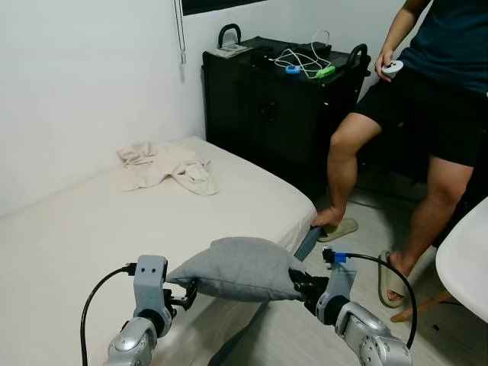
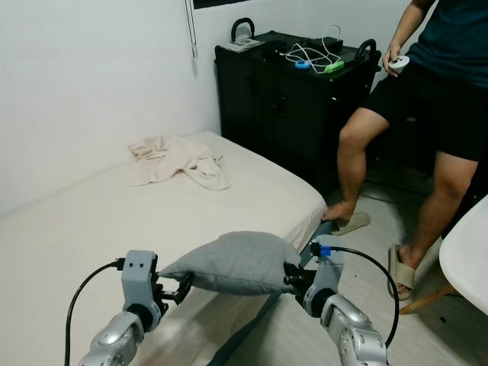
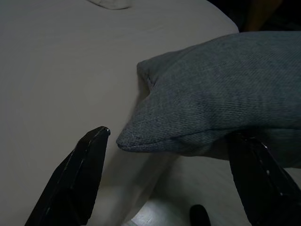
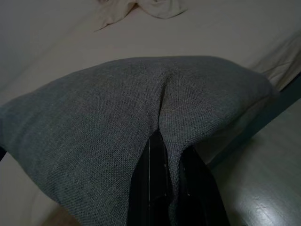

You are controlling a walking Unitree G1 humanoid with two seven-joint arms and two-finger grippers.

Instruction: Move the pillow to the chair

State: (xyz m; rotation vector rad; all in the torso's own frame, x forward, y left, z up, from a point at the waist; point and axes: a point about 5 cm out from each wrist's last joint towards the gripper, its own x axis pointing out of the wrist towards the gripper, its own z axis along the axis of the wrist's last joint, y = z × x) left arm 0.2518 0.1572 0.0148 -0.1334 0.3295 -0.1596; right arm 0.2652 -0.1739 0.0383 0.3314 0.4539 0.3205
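A grey pillow (image 1: 240,267) hangs between my two grippers, over the near edge of the bed (image 1: 91,221). My right gripper (image 1: 299,284) is shut on the pillow's right end, and the right wrist view shows the fabric (image 4: 141,108) pinched between its fingers (image 4: 150,188). At the pillow's left corner, my left gripper (image 1: 185,293) stands open. The corner (image 3: 141,136) sits between its spread fingers (image 3: 84,169). The chair's white seat (image 1: 467,263) shows at the far right, with a wooden leg (image 1: 427,303) below it.
A person (image 1: 427,99) stands at the right holding a white controller (image 1: 391,68), feet near slippers (image 1: 343,229). A black cabinet (image 1: 282,107) with cables on top stands beyond the bed. A beige cloth (image 1: 164,166) lies crumpled on the mattress.
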